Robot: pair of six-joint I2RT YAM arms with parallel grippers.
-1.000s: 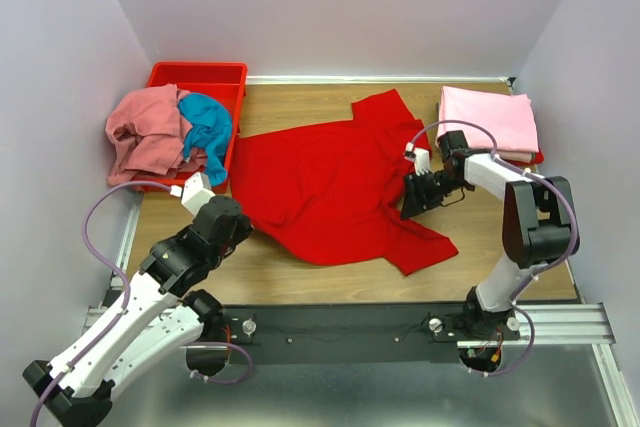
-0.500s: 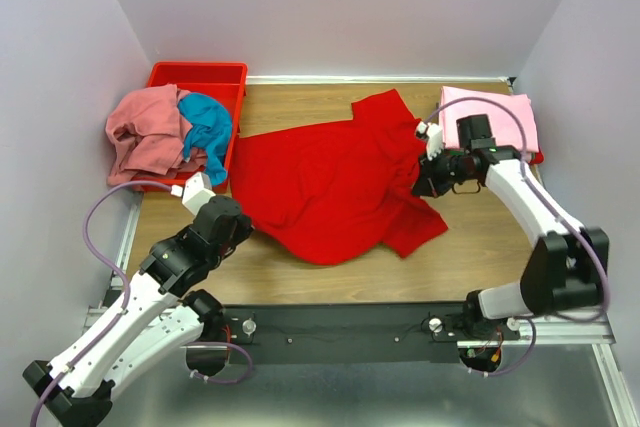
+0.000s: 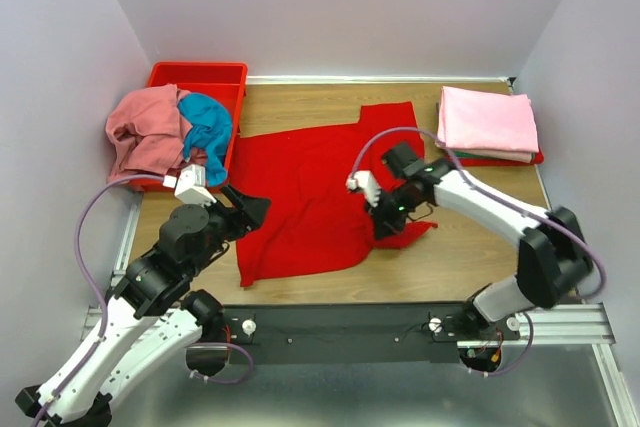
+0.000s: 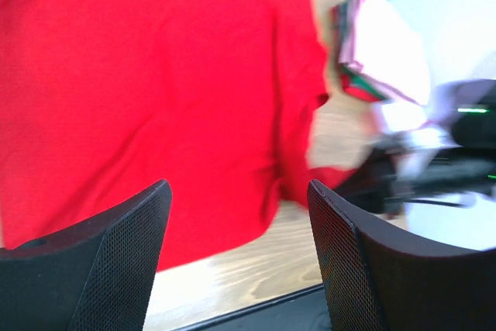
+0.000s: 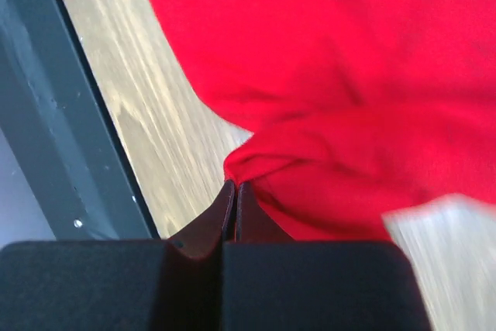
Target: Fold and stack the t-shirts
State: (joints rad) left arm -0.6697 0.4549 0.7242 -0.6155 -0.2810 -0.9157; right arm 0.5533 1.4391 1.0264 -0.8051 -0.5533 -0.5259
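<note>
The red t-shirt (image 3: 300, 197) is pinched at its edge by the clenched right gripper (image 5: 235, 190), apparently for folding one side inward, while the released left gripper (image 4: 240, 191) is poised over the opposite side.

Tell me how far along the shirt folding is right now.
Done: a folded stack sits at the far right, a light pink t-shirt on top. In hand: the red t-shirt lies mid-table, the right gripper shut on its bunched right edge, the left gripper open over its left side. Left: the salmon pink t-shirt and teal t-shirt, heaped on the red bin.
</note>
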